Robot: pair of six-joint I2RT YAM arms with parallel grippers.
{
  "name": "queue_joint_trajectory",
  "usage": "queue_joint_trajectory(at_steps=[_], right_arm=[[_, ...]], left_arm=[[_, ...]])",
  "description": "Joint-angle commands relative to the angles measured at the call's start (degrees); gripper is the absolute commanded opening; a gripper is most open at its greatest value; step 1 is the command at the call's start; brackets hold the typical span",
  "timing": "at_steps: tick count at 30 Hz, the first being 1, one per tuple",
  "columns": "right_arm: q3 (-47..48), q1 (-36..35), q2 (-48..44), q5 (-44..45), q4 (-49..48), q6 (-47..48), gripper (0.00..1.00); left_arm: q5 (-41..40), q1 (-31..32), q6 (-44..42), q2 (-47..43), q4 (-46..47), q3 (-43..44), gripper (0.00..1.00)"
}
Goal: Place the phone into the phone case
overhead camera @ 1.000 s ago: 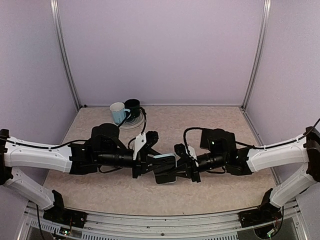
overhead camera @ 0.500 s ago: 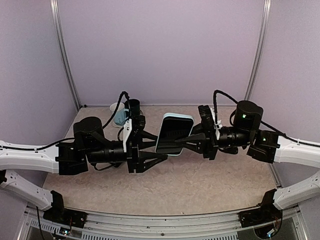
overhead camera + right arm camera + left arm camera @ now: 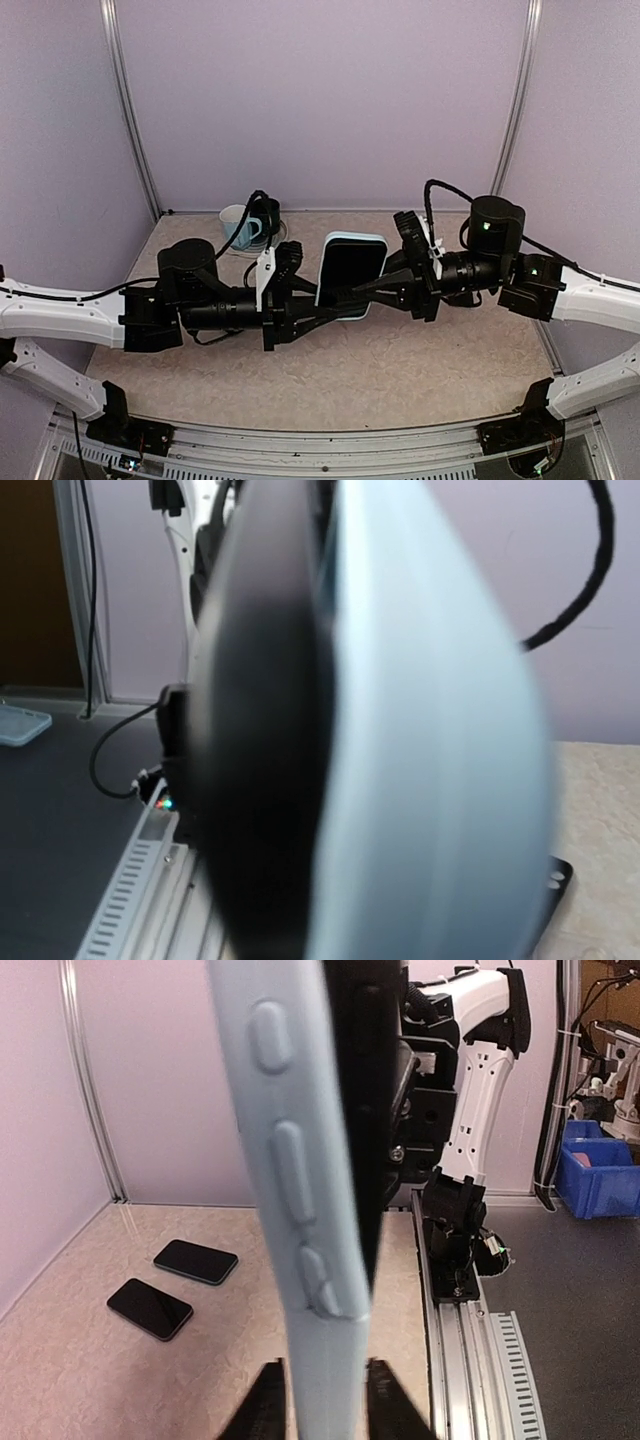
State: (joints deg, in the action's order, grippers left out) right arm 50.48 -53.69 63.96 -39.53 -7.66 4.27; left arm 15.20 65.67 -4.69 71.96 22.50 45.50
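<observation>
**Left gripper re-clamping on the raised case**

The left gripper (image 3: 322,1415), which was gaping wide half a second ago, is now closing on the lower end of the phone case (image 3: 300,1210) again. The right gripper (image 3: 368,292) is staying closed on the case's other side. Since a second ago the pair have been raising it higher. The right one is now holding it upright in the air, to the right of the white mug (image 3: 236,222) and nearer the arm bases. The phone (image 3: 350,272) is sitting in the case, screen towards the overhead camera. From the wrist views its dark body is bulging past the blue rim, so it is probably not fully seated. The two-sided grip is likely preparing a final squeeze.

The table is showing a speckled beige surface, and lilac walls (image 3: 320,100) are enclosing it. A dark mug (image 3: 266,210) is standing just beside the white mug. Two spare phones (image 3: 196,1261) are lying flat on the table. Their place relative to the white mug cannot be told.
</observation>
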Motion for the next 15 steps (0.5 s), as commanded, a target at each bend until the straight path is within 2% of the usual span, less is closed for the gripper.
queue_joint_trajectory(at_steps=[1,2,3,4,6,9,10,12,15], right_arm=[[2.7,-0.2,-1.5,1.2,2.9,4.5,0.0],[2.5,-0.2,-1.3,2.2,3.4,5.0,0.0],[2.2,-0.2,-1.0,2.7,3.6,5.3,0.0],[2.2,-0.3,-0.6,2.7,3.6,5.5,0.0],[3.1,-0.5,0.5,2.7,4.5,5.8,0.0],[4.2,-0.7,0.9,2.1,4.8,6.0,0.0],[4.1,-0.8,0.8,2.1,4.7,6.3,0.0],[3.6,-0.8,0.3,2.5,4.1,6.4,0.0],[3.0,-0.8,-0.2,2.5,3.7,6.4,0.0]], left_arm=[[-2.3,0.3,0.6,-1.5,-2.8,2.5,0.64],[-3.2,0.3,0.5,-2.2,-2.8,3.0,0.74],[-4.2,0.2,0.4,-3.2,-2.1,3.5,0.79],[-4.6,0.2,0.4,-3.8,-1.4,4.0,0.8],[-3.9,0.2,0.5,-4.3,-0.1,5.2,0.73],[-2.3,0.3,1.4,-2.2,-0.6,8.8,0.57],[-2.1,0.2,1.6,-1.1,-1.4,10.6,0.43],[-2.5,0.2,1.7,0.7,-2.8,12.5,0.03],[-2.7,0.2,2.1,2.3,-3.5,13.2,0.0]])
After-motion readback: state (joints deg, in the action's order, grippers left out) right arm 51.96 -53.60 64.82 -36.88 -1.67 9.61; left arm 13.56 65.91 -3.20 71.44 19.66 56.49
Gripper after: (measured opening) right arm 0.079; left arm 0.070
